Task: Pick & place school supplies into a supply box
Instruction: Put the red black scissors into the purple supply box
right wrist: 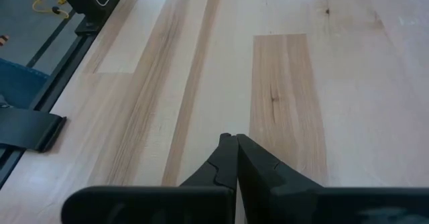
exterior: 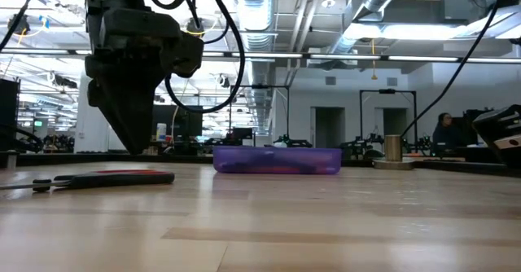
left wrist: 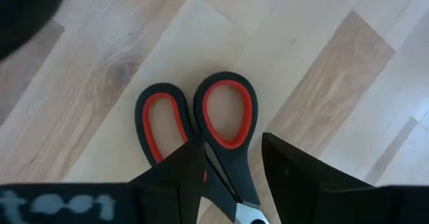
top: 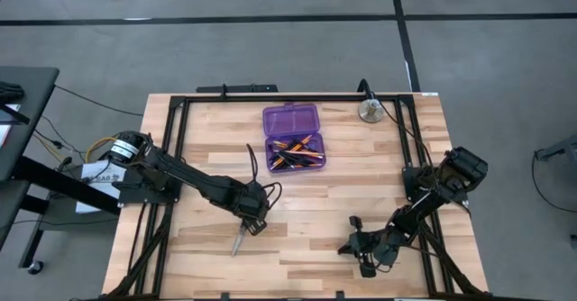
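Hovering low over the scissors (left wrist: 201,127), the left gripper (left wrist: 231,177) has its fingers (left wrist: 295,170) apart, one on each side of the joint where the red-and-black handles meet the blades; nothing is clamped yet. The scissors lie flat on the bench (top: 315,220), well in front of the purple pencil case (top: 294,139), which sits open with orange pencils (top: 297,150) and dark pens already inside.

The main risk is the grasp itself. Flat scissors give little height to pinch, so if the fingers close too high they may slide over the metal and come up empty, or skid the scissors across the wood. Closing near the pivot could also let the handles swing and the blades open, leaving a lopsided, swinging load. The low view shows the scissors (exterior: 98,178) lying very close to the surface, so a descent that runs too deep would jam the fingertips into the bench.

A later hazard is the fit: the case is already crowded, and long scissors set down crosswise could rest on the rim or knock pencils out.

The right gripper (right wrist: 233,158) waits near the front right of the bench, fingers together and empty.
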Available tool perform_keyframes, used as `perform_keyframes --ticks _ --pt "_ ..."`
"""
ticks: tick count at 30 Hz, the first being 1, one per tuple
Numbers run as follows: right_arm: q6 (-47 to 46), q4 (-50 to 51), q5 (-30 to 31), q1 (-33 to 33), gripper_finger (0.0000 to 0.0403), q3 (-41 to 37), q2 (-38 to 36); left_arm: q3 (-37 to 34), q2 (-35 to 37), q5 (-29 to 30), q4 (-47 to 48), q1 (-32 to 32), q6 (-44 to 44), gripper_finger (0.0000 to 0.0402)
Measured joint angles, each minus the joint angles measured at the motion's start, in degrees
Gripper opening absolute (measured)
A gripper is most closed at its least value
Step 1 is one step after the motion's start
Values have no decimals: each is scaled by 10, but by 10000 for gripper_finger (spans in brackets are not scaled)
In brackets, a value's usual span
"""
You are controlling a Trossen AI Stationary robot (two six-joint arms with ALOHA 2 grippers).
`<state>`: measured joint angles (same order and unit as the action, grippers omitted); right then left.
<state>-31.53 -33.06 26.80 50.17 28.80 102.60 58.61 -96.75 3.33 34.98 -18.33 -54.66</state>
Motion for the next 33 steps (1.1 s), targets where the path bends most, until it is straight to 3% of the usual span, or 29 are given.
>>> perform_keyframes --ticks 6,13,18,28,33 --pt "0 0 0 0 1 0 0 0 0 0 0 0 2 140" --pt "0 0 0 0 1 0 0 0 0 4 1 0 -6 177" --pt "0 0 0 0 1 0 0 1 -42 -8 -2 1 -19 191" --pt "-1 1 0 1 1 0 0 7 -92 -20 -33 17 -38 191" --pt "0 2 0 1 1 0 0 9 -91 -27 -35 25 -43 161"
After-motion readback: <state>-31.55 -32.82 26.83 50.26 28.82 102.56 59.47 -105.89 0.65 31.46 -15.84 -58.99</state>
